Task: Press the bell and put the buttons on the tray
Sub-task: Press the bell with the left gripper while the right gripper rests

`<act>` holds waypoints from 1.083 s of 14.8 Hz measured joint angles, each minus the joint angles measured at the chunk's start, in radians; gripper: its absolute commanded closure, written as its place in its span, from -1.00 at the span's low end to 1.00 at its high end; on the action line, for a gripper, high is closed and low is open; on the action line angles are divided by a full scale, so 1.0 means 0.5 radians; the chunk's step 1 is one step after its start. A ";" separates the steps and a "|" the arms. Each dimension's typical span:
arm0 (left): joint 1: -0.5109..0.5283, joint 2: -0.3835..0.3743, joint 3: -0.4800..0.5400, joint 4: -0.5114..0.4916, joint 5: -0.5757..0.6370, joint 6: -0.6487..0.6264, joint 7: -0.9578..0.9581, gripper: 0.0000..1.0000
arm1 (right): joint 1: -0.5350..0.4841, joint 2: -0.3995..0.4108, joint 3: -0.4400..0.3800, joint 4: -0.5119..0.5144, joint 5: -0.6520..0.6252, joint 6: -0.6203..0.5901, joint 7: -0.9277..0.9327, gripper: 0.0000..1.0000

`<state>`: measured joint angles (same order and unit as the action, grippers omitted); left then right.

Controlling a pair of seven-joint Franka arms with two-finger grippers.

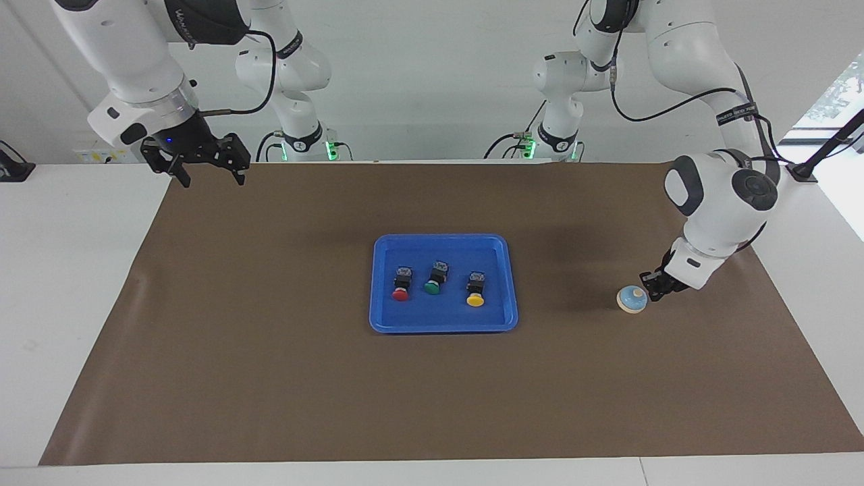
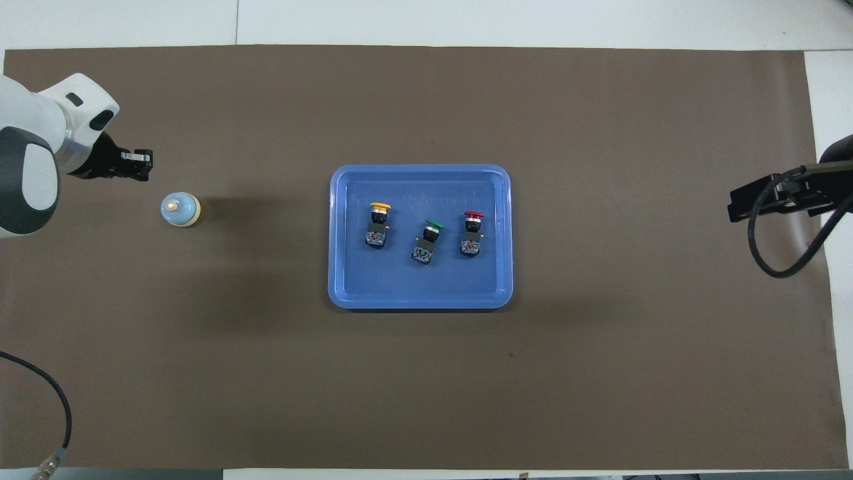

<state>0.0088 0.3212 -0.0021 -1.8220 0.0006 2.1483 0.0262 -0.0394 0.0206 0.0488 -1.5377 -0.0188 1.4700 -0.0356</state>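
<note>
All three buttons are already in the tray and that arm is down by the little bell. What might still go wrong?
The shut left hand sits beside the bell, not over its knob, so a press may miss or shove the bell sideways. A wide swing afterwards might clip the tray.

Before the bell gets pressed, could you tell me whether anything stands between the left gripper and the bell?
Nothing visible does. The left gripper, shut, is right beside the bell, with only bare brown mat around them. The buttons lie in the tray, well away.
</note>
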 measured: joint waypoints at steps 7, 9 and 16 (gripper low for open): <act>-0.001 -0.021 -0.002 -0.086 0.000 0.046 -0.030 1.00 | 0.000 0.000 0.005 0.001 0.001 -0.001 0.000 -1.00; -0.001 -0.019 -0.002 -0.138 0.000 0.141 -0.034 1.00 | 0.007 0.000 0.014 0.001 0.001 -0.002 0.000 -1.00; 0.001 -0.071 0.011 -0.153 0.000 0.102 -0.037 1.00 | 0.000 0.000 0.016 0.001 0.001 -0.010 0.000 -1.00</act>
<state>0.0092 0.2858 0.0036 -1.8985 0.0006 2.1992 0.0076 -0.0393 0.0205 0.0568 -1.5373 -0.0185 1.4652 -0.0356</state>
